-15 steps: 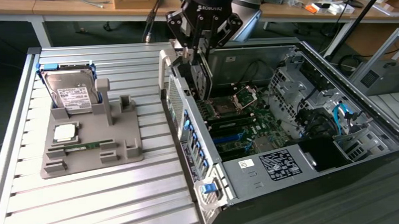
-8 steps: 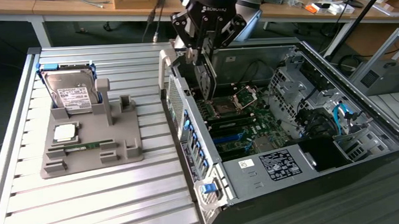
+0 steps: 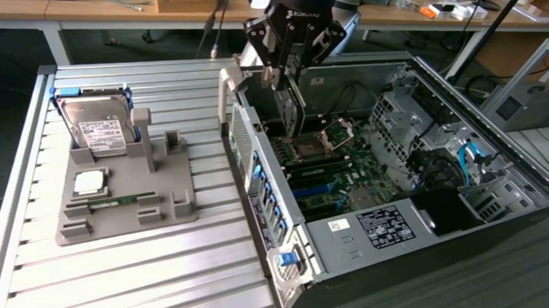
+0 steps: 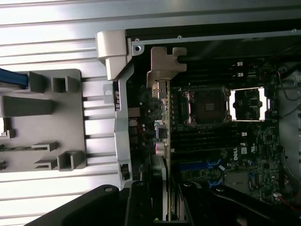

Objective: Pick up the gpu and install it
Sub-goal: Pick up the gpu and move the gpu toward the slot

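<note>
My gripper (image 3: 287, 73) hangs over the open computer case (image 3: 351, 242) and is shut on the gpu (image 3: 292, 109). The card hangs upright below the fingers as a thin dark plate, its lower edge just above the motherboard (image 3: 335, 172), close to the case's rear wall. In the wrist view the gpu (image 4: 163, 141) runs edge-on as a narrow strip from between the black fingers (image 4: 139, 202) out to its silver bracket (image 4: 164, 66). It lies beside the CPU socket (image 4: 207, 106).
A grey holder (image 3: 120, 200) on the slatted metal table (image 3: 123, 282) carries a silver hard drive (image 3: 102, 129), a CPU chip (image 3: 90, 181) and a green memory stick (image 3: 120, 200). Cables and drive cages crowd the case's right side (image 3: 439, 155).
</note>
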Robot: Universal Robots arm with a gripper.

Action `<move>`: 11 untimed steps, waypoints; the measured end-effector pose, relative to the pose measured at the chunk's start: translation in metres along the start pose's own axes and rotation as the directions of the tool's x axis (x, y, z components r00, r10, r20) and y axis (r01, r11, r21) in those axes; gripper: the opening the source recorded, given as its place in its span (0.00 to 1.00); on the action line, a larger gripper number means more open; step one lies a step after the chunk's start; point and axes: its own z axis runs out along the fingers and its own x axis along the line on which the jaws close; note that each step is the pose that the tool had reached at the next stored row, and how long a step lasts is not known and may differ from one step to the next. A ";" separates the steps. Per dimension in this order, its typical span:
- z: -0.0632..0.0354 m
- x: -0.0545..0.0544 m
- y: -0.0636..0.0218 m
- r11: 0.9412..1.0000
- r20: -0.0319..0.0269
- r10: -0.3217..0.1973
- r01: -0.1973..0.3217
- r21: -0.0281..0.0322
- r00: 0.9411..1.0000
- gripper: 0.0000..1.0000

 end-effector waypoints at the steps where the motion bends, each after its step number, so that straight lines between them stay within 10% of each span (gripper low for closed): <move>1: 0.0002 -0.001 0.0001 1.000 0.000 0.000 0.000 0.000 1.000 0.27; 11: 0.0026 -0.014 0.0010 1.000 -0.001 0.000 0.000 0.000 1.000 0.27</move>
